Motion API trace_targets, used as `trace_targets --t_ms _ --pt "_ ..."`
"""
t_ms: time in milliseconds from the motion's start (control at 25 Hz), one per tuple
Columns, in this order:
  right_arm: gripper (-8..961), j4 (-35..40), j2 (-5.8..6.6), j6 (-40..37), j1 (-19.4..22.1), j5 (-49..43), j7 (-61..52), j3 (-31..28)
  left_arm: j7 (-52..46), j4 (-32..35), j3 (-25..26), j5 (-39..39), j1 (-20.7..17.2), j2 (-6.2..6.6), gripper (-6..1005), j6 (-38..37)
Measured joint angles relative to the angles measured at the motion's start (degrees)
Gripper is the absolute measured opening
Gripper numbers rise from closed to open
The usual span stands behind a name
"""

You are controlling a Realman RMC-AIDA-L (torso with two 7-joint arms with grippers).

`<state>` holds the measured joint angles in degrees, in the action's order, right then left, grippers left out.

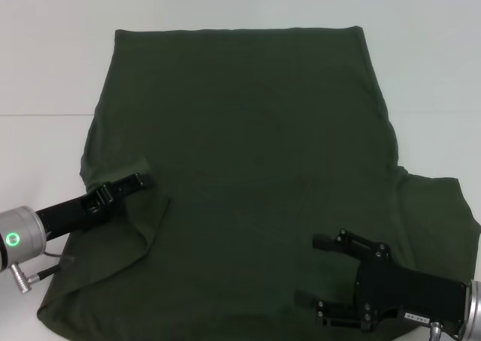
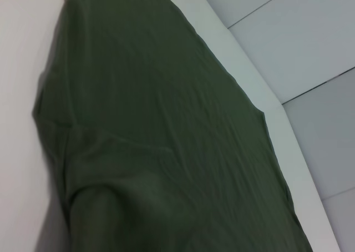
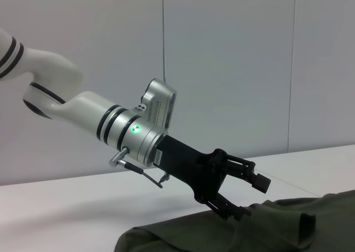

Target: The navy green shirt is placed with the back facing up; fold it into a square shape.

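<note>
Two grippers work over the navy green shirt (image 1: 248, 161), which lies spread back-up on a white table (image 1: 45, 70) in the head view, its straight hem at the far edge and its sleeves toward the robot. The left sleeve is folded in over the body, making a raised flap near the lower left of the cloth. The left gripper (image 1: 135, 182) reaches in low from the left, its fingertips at the edge of that folded sleeve; from above its fingers look close together, with cloth bunched right beside them. The right gripper (image 1: 319, 270) hovers over the lower right part of the shirt, its two fingers spread wide apart with nothing between them. The right sleeve lies flat, sticking out toward the table's right edge.

From the left wrist, the navy green shirt (image 2: 166, 130) fills most of the picture, lying lightly creased on the table (image 2: 22, 69), with a soft ridge of folded fabric in the foreground.

From the right wrist, the left gripper (image 3: 247, 199) slopes down to the shirt (image 3: 260, 230); its lower finger meets a lifted fold of cloth while the upper finger stands clear above it, so the jaws are wide open and hold nothing.
</note>
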<state>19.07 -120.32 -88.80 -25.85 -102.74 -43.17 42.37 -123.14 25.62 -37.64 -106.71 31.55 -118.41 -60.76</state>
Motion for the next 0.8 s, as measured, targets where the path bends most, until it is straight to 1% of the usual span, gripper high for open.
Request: trace_targets --t_ms 240,360,440,560,720,800 --pt "907 0.0 0.0 0.2 -0.2 0.2 -0.1 0.0 -0.8 -0.5 -2.2 0.0 0.1 -0.17 936 -1.0" --pt "907 0.0 0.0 0.3 -0.2 0.5 -0.1 0.0 -1.5 -0.7 -3.6 0.0 0.1 -0.82 936 -1.9" --pt "907 0.0 0.0 0.4 -0.2 0.6 -0.1 0.0 -2.1 -0.7 -3.7 0.2 0.1 -1.21 937 -3.5" --pt "907 0.0 0.0 0.4 -0.3 0.7 -0.1 0.0 -3.6 -0.7 -3.2 0.5 0.4 -1.6 937 -8.7" --pt "907 0.0 0.0 0.4 -0.3 0.7 -0.1 0.0 -3.5 -0.4 -3.4 0.5 0.8 -1.71 937 -11.6" --pt "907 0.0 0.0 0.4 -0.3 0.7 -0.1 0.0 -1.6 0.0 -3.3 0.4 0.4 -1.29 937 -12.4"
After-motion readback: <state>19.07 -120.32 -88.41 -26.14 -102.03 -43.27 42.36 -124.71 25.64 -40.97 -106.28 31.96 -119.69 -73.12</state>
